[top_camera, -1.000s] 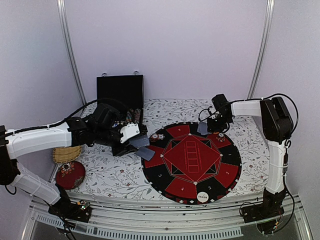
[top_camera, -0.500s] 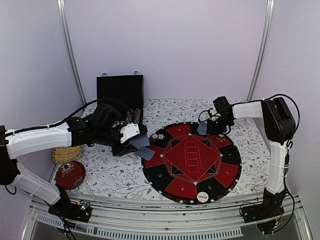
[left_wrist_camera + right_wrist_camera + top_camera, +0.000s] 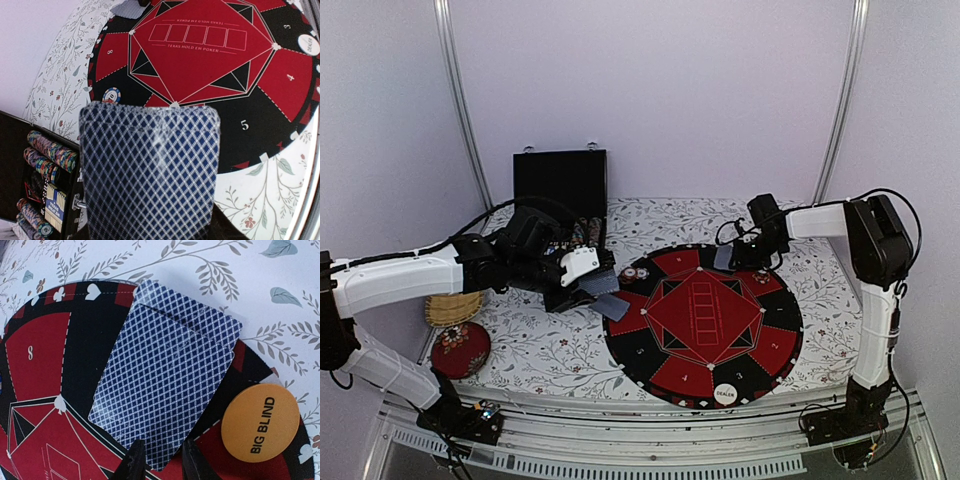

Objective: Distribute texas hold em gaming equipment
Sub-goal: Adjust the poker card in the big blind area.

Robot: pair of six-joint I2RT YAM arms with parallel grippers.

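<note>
Round red-and-black mat (image 3: 705,320) lying centre-right on the flowered cloth (image 3: 550,345). Open black chip case (image 3: 560,180) standing at far left.

My left gripper (image 3: 592,285) is hovering at the mat's left edge, jaws roughly half spread and clamping a deck of cards (image 3: 150,170).

My right gripper (image 3: 162,462) is sitting at the mat's far edge, jaws narrowly parted and gripping nothing. Two overlapping face-down cards are lying flat there, a corner between my tips.

Orange BIG BLIND button (image 3: 260,422) lying just right of those cards. White DEALER button (image 3: 724,394) sitting at the near rim. Striped chips (image 3: 637,272) resting at the far-left rim.
</note>
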